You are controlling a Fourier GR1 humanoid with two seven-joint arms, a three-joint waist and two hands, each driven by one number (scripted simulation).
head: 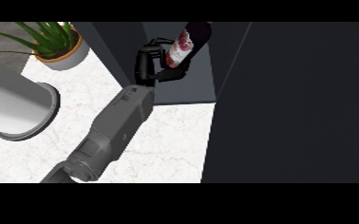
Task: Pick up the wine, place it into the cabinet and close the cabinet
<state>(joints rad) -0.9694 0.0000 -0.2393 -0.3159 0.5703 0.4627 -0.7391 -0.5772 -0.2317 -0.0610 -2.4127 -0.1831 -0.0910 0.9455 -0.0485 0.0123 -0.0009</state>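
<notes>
White marbled surface (pixel 168 137), dark open cabinet (pixel 182 83) at far side.
Black hand (pixel 151 64) curled round dark red-labelled wine bottle (pixel 186 45), neck tilted far-right into cabinet.

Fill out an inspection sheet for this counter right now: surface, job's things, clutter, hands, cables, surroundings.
Surface: white marbled counter, partly covered by the forearm and the cabinet door.
Job's things: wine bottle, dark with a red and white label, tilted, held up at the open cabinet; it is not seen resting on anything. The cabinet's dark door stands open at the right.
Clutter: potted plant at the back left; grey round vessel at the left edge.
Hands: one hand curled round the bottle's lower part; which arm it is cannot be told for certain. No other hand in view.
Cables: nothing seen.
Surroundings: a strip of grey floor seen beyond the counter at the upper left.
</notes>
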